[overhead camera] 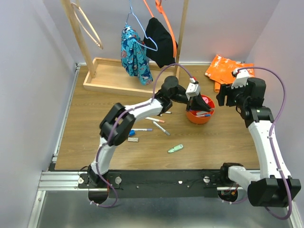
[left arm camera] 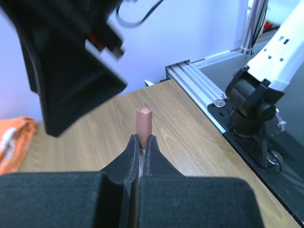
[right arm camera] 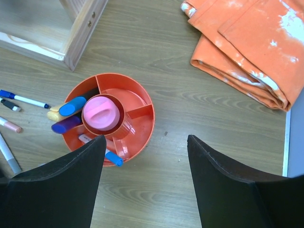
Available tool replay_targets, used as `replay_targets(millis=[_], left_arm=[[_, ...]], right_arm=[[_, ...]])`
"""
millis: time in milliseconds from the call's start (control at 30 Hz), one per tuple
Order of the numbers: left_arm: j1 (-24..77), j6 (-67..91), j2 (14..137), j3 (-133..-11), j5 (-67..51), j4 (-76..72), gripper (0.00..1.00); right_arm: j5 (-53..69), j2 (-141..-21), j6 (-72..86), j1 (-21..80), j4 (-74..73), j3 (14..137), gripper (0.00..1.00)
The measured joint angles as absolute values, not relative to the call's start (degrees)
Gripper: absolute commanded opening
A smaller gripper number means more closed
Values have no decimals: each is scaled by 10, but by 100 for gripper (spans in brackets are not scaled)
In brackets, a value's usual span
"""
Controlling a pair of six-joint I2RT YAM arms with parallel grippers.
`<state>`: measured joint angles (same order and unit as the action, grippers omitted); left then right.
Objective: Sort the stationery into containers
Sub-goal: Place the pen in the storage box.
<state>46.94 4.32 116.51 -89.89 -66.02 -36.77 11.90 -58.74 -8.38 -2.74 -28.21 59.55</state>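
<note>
The orange cup (overhead camera: pixel 207 119) stands right of centre on the wooden table. My left gripper (overhead camera: pixel 194 101) hangs high above the table. In the left wrist view it (left arm camera: pixel 142 141) is shut on a thin pen, whose dull red cap (left arm camera: pixel 144 121) sticks out past the fingertips. My right gripper (right arm camera: pixel 146 140) is open above the table just right of the cup (right arm camera: pixel 138 100). In the cup are a pink highlighter (right arm camera: pixel 100 113), blue (right arm camera: pixel 72 106), purple (right arm camera: pixel 66 125) and yellow (right arm camera: pixel 53 114) ones, and a blue-capped pen (right arm camera: pixel 112 158). Loose pens (overhead camera: pixel 160 127) and a mint-green piece (overhead camera: pixel 175 148) lie on the table.
An orange bag (overhead camera: pixel 226 71) lies at the back right, behind my right gripper (overhead camera: pixel 229 97). A wooden tray base (overhead camera: pixel 108 77) with a garment rack and hanging clothes (overhead camera: pixel 134 54) stands at the back. More pens (right arm camera: pixel 22 99) lie left of the cup.
</note>
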Motion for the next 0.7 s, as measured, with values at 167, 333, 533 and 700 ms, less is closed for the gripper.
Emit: replay_targets(millis=[167,333,533,700], left_arm=[[465,173,1261,-930,-675,-499,0],[465,219,1269,-955,-682,-571,0],[465,237,1285,-971,-684,-619,0],[461,225,1322,-971,-684,-617,0]], right_arm=[[117,-616,-84,-27,-285,610,77],[113,-619,-84,-27,-293,622,77],[112,-630,-86,-27,-297,625,77],[111,-648,-86,-27,-297,625,77]])
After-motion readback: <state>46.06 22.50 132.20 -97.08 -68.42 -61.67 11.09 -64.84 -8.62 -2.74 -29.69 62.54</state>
